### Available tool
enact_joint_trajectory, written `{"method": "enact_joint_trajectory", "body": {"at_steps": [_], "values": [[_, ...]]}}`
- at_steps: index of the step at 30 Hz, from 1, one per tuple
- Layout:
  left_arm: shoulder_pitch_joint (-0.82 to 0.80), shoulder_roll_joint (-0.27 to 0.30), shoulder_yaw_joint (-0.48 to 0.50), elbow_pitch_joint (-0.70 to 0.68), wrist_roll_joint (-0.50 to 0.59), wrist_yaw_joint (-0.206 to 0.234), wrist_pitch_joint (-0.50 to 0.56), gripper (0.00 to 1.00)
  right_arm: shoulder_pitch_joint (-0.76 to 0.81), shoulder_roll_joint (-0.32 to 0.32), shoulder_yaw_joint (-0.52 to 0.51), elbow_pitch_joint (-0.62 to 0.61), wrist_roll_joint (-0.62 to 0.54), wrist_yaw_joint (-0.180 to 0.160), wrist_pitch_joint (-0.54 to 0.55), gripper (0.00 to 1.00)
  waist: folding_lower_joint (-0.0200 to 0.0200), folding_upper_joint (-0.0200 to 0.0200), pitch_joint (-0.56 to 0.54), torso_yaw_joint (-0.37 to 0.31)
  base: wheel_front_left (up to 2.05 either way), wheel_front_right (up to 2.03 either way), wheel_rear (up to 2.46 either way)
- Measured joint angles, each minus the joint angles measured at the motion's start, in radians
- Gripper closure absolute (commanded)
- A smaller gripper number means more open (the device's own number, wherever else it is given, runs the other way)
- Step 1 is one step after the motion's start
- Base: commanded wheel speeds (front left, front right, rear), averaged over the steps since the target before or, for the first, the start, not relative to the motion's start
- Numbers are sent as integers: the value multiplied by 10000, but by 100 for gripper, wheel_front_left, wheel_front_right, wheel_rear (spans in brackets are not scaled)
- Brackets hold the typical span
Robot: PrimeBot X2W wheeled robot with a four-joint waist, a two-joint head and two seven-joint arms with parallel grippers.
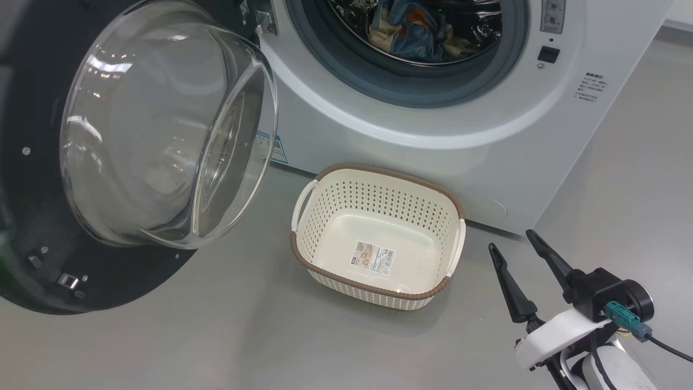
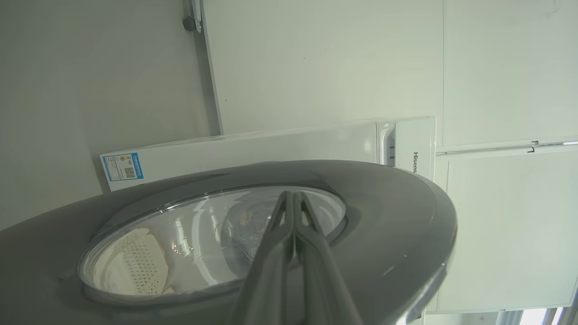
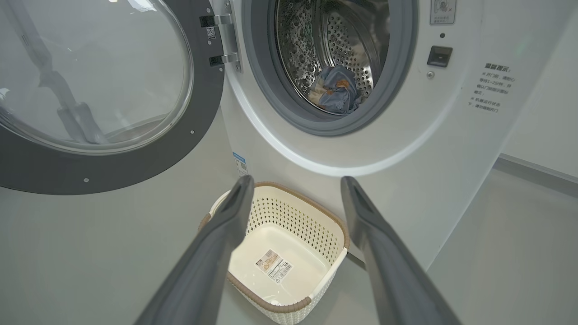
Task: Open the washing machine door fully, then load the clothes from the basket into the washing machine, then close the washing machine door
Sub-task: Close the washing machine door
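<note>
right gripper (image 1: 510,240), just right of the basket (image 1: 390,172), gapes empty; clothes (image 1: 417,32) lie in the drum (image 3: 307,49) above it. left gripper (image 2: 292,195), pinched together on nothing, sits behind the door (image 1: 151,135), likely to close it.

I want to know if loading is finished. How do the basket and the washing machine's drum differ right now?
Contents: the basket is empty, showing only its barcode sticker; the drum holds the clothes. Material: the basket is cream plastic with a brown rim; the drum is shiny steel. Pose: the basket opens upward on the floor; the drum faces forward inside the washing machine. Both have perforated walls.
</note>
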Motion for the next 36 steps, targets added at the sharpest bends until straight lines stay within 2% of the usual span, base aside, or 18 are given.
{"method": "enact_joint_trajectory", "body": {"at_steps": [6,17,30,36], "values": [[313,-48,-401,-136,71,-29,581,100,35,123,52,4,8,0,0,0,0,0,-215,100,0,0,0],[713,-150,-506,-817,-10,-33,1340,100,151,489,117,6,111,0,0,0,0,0,-480,73,0,0,0],[1144,-686,-696,-2201,-313,-67,2107,100,151,763,-6,-61,111,0,0,0,0,0,-403,-310,0,0,0],[1198,-1206,-823,-2941,-374,-73,1987,100,151,913,-81,-61,113,0,0,0,0,0,-372,-517,0,0,0]]}}
